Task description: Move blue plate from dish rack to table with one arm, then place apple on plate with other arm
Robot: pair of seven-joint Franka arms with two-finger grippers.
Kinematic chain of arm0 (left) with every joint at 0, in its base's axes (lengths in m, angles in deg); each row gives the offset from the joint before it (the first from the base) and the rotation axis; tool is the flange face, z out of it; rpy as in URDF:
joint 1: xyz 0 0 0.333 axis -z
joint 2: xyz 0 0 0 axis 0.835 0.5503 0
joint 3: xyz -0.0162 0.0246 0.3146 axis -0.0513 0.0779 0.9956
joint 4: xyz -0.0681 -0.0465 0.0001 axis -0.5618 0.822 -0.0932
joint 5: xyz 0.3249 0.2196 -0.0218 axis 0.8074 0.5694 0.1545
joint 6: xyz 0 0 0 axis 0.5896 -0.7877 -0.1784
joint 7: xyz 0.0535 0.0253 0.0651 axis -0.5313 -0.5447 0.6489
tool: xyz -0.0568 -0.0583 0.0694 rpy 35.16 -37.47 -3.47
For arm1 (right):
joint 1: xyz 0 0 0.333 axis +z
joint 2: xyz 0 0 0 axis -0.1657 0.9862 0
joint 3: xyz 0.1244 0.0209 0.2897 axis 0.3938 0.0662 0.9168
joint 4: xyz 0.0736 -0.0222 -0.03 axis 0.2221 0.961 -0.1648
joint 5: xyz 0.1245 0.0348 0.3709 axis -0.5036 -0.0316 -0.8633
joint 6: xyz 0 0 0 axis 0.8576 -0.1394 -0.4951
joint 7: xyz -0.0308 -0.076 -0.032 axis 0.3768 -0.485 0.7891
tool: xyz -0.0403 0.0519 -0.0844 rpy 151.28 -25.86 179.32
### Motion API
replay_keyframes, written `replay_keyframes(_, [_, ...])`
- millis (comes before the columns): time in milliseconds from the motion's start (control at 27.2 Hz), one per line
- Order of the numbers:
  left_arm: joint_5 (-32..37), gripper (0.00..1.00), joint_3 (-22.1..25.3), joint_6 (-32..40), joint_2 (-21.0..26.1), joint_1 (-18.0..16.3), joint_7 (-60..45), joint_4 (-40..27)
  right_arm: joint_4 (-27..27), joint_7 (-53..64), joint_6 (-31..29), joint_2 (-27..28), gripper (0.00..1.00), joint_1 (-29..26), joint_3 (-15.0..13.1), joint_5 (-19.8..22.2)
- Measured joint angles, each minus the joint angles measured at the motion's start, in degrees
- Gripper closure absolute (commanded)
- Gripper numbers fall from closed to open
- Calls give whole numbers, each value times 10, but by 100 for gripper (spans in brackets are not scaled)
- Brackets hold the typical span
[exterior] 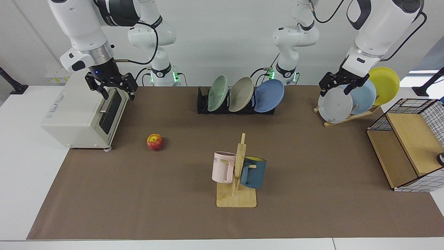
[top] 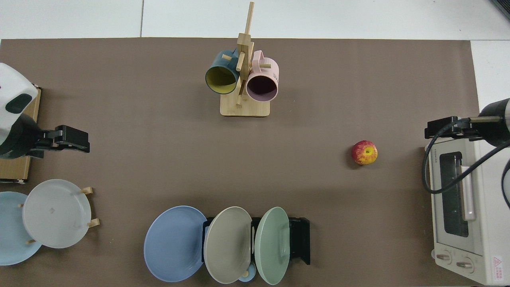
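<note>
The blue plate (exterior: 269, 95) leans in the dish rack (exterior: 203, 104) at its right end, far centre of the table (exterior: 20, 166). The apple (exterior: 154, 142) lies middle left. Left gripper (exterior: 340, 87), empty and parted, hovers far right; right gripper (exterior: 111, 86), empty and parted, waits over the toaster oven (exterior: 81, 116).

Advice: grip the exposed rim, lift clear of the grey plate (exterior: 241, 94).

The top view shows their overlap; the facing view shows the tilt.
</note>
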Motion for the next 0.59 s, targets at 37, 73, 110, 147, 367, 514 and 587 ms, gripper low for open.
replay_keyframes(37, [0,0,0,0,0,0,0,0,0,0,0,0,0,0,1,0])
replay_keyframes(73, [0,0,-1,0,0,0,0,-1,0,0,0,0,0,0,1,-1])
replay_keyframes(110, [0,0,-1,0,0,0,0,-1,0,0,0,0,0,1,2,-2])
replay_keyframes(147, [0,0,-1,0,0,0,0,-1,0,0,0,0,0,1,2,-3])
replay_keyframes(367, [0,0,-5,0,0,0,-1,-4,6,-13,-7,1,0,5,7,-4])
replay_keyframes(514, [0,0,-12,0,0,-2,-2,-7,31,-30,-39,5,0,18,8,-4])
replay_keyframes(587, [0,0,-15,0,0,-2,-3,-8,51,-35,-62,9,0,24,8,-4])
